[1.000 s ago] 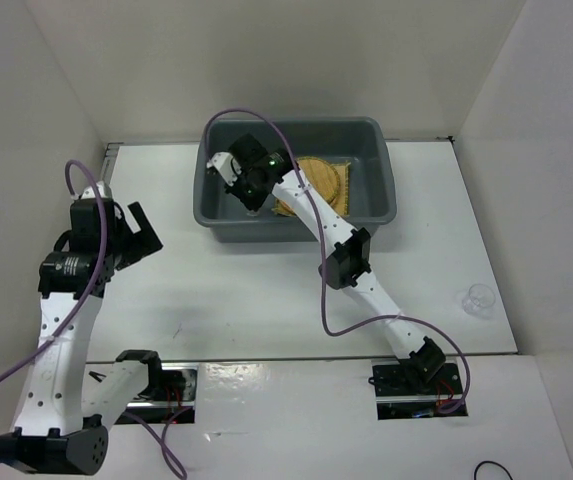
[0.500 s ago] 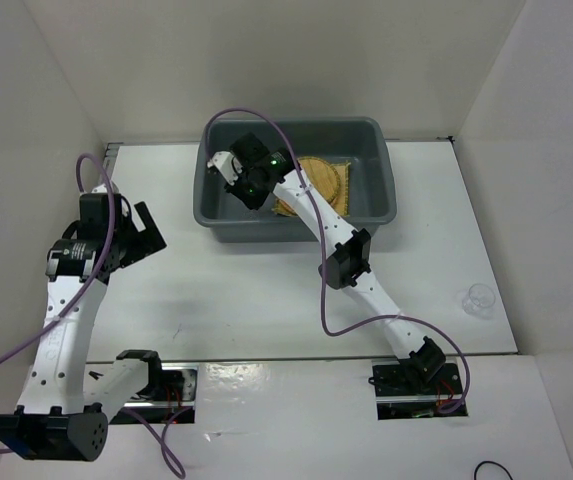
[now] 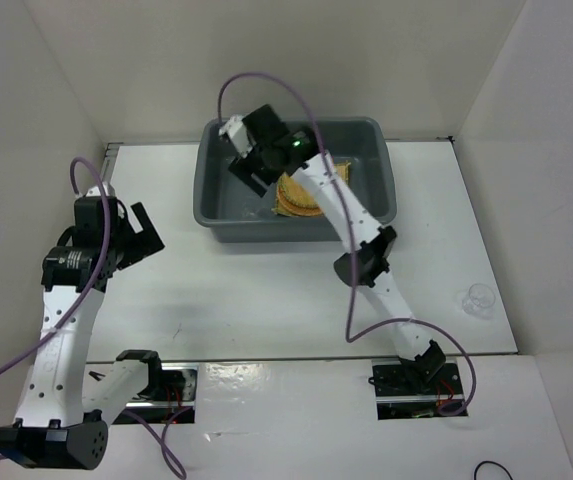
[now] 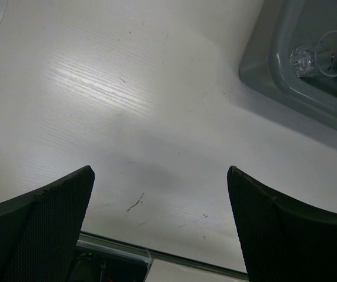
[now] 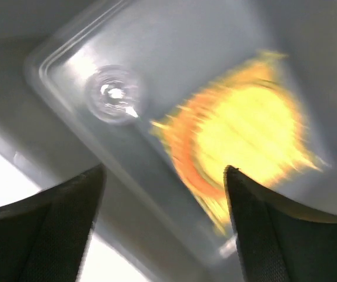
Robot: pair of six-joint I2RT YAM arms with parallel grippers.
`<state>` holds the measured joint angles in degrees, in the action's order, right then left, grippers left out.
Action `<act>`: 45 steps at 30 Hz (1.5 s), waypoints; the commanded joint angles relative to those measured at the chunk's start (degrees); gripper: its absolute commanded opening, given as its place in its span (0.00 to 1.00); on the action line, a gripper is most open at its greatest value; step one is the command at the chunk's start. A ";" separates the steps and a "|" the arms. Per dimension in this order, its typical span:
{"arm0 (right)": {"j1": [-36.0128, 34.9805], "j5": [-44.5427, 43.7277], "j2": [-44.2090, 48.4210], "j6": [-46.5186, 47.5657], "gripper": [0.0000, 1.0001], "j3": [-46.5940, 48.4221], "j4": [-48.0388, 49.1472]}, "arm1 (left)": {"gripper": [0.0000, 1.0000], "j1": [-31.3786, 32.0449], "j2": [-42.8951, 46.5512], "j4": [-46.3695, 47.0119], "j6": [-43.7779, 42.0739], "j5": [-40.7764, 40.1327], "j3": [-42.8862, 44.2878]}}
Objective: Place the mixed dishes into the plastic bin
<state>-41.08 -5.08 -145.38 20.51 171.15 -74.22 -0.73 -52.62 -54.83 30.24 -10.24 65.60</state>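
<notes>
R gripper (image 5: 163, 226), jaws apart, over bin (image 3: 266, 230)

Grey bin (image 3: 387, 182) holding yellow mat (image 3: 346, 166) under orange disc (image 5: 244, 132), clear cup (image 5: 113, 94) just left of them; second cup (image 3: 479, 298) on table (image 3: 266, 290), far right

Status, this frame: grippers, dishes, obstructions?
Left gripper open, empty. Right gripper open above bin. Cup, mats inside bin. Second cup on table. No obstruction.
</notes>
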 commanded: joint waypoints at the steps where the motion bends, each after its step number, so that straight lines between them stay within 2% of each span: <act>1: 3.98 -9.48 18.79 -3.46 0.94 -2.65 3.89 | 1.00 -0.41 1.73 1.65 0.17 -1.00 0.50; 4: 8.90 -11.79 28.20 -3.99 0.98 -13.79 3.90 | 1.00 -0.41 2.25 2.79 0.70 -1.01 -0.03; 5: 10.30 -13.79 31.01 -4.77 0.98 -24.62 4.95 | 1.00 -0.41 2.26 2.80 0.70 -1.01 -0.04; 7: 15.22 -14.42 40.15 -4.78 0.98 -35.83 5.66 | 1.00 -0.41 2.26 3.32 0.70 -1.01 -0.56; 8: 16.89 -14.43 42.70 -4.78 0.98 -45.72 6.18 | 1.00 -0.41 2.26 4.02 0.70 -0.40 -0.56; 10: 21.82 -15.92 50.67 -4.78 0.98 -55.09 6.80 | 1.00 -0.41 1.64 4.55 0.70 -0.39 -1.09; 13: 26.22 -17.15 61.57 -5.40 0.98 -76.59 8.03 | 1.00 -0.41 0.42 5.35 0.70 0.13 -1.71; 16: 29.46 -19.53 70.98 -5.40 0.98 -88.67 11.37 | 1.00 -0.41 -0.81 6.75 0.70 1.53 -2.85; 17: 30.70 -20.05 72.68 -5.40 0.98 -95.67 12.33 | 1.00 -0.41 -0.82 7.36 0.70 2.32 -3.37; 22: 39.40 -23.39 79.28 -5.40 0.98 -112.49 18.30 | 1.00 -0.41 -5.20 7.98 0.70 4.61 -3.90; 28: 45.47 -23.39 85.35 -5.40 0.98 -122.80 21.12 | 1.00 -0.41 -7.67 8.51 0.17 5.67 -3.90; 30: 48.37 -22.08 86.40 -3.12 0.98 -122.81 22.27 | 1.00 -0.41 -8.19 8.51 0.17 5.67 -3.90; 33: 48.38 -21.55 86.41 -1.97 0.98 -123.87 22.97 | 1.00 -0.41 -8.73 8.51 0.17 5.67 -3.90; 37: 49.78 -21.55 83.61 0.48 0.98 -124.39 24.99 | 1.00 -0.41 -9.34 8.51 -0.36 5.67 -3.90; 41: 52.41 -17.26 79.47 1.11 0.98 -124.39 25.52 | 1.00 0.11 -9.34 8.51 -0.36 6.19 -3.90; 45: 59.43 -12.43 72.71 3.82 0.98 -123.70 25.52 | 1.00 0.12 -9.34 8.51 -0.36 6.20 -3.90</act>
<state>14.48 -21.76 -69.63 21.80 47.22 -51.03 -0.71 -62.08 -47.88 30.22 -4.78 61.73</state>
